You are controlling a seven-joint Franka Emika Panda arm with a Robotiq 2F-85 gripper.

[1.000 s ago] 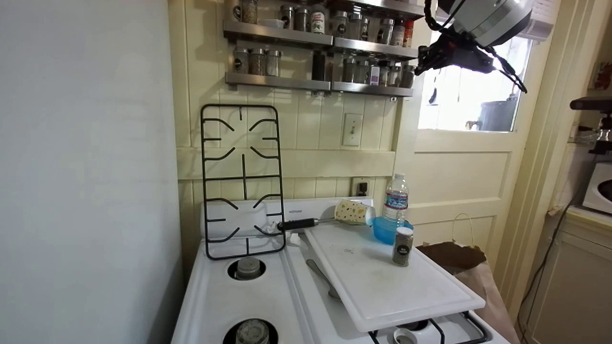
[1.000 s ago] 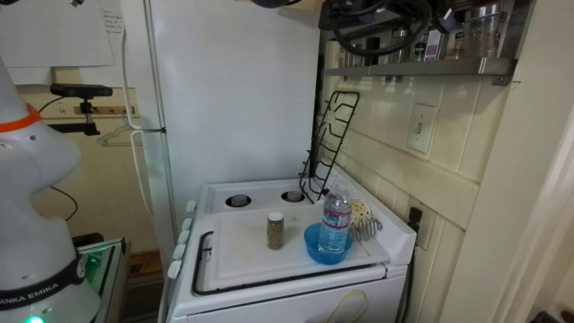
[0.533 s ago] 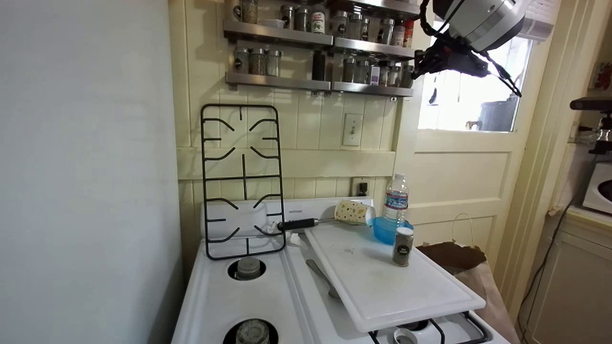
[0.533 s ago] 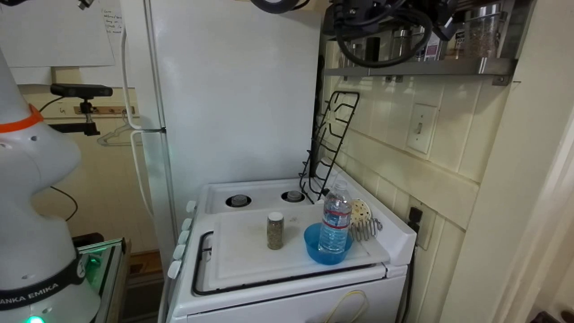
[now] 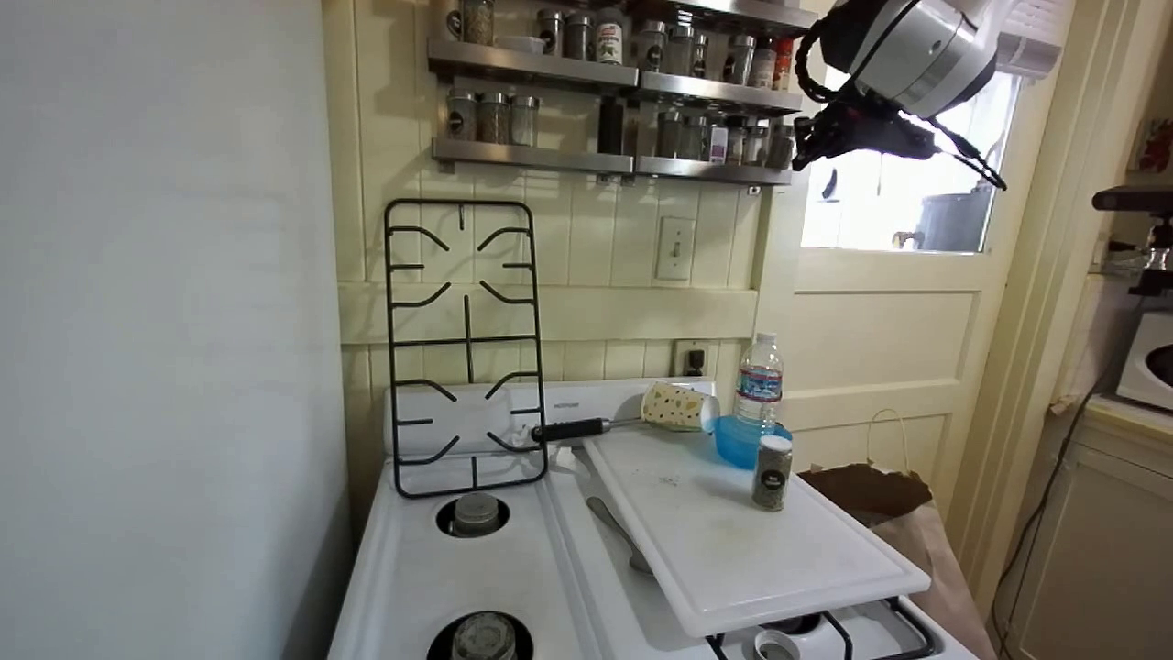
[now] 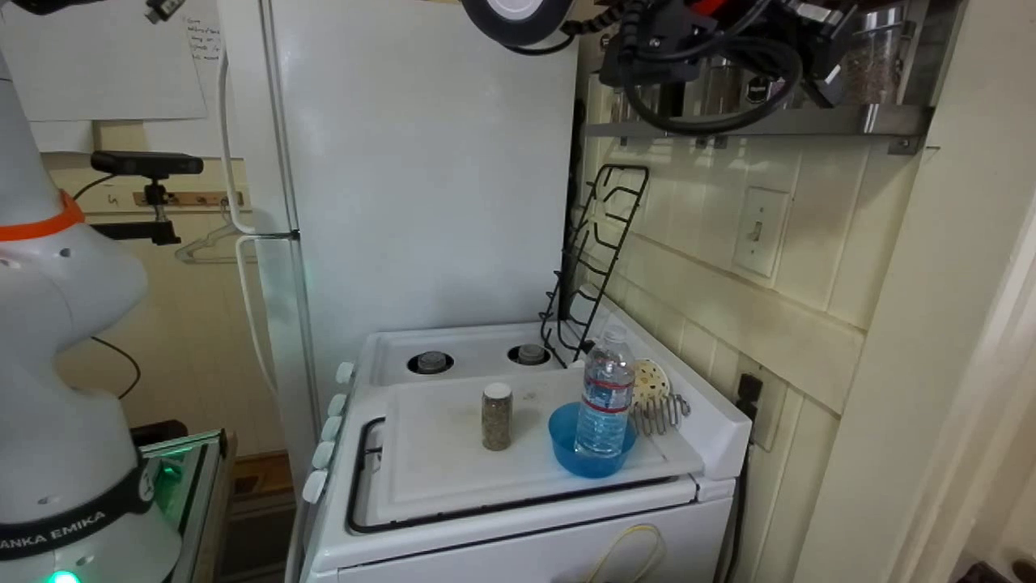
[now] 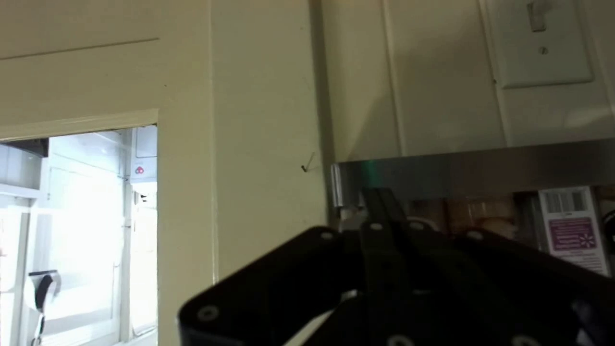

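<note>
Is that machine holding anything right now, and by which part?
Nothing is held: the end effector is shut, its jaws together with nothing between.

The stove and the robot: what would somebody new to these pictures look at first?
Probably the big black grate, propped on end at the back of the stove. Then the water bottle, standing in a blue bowl on the white board. Up high, the gripper hangs shut close to a shelf of spice jars.
</note>
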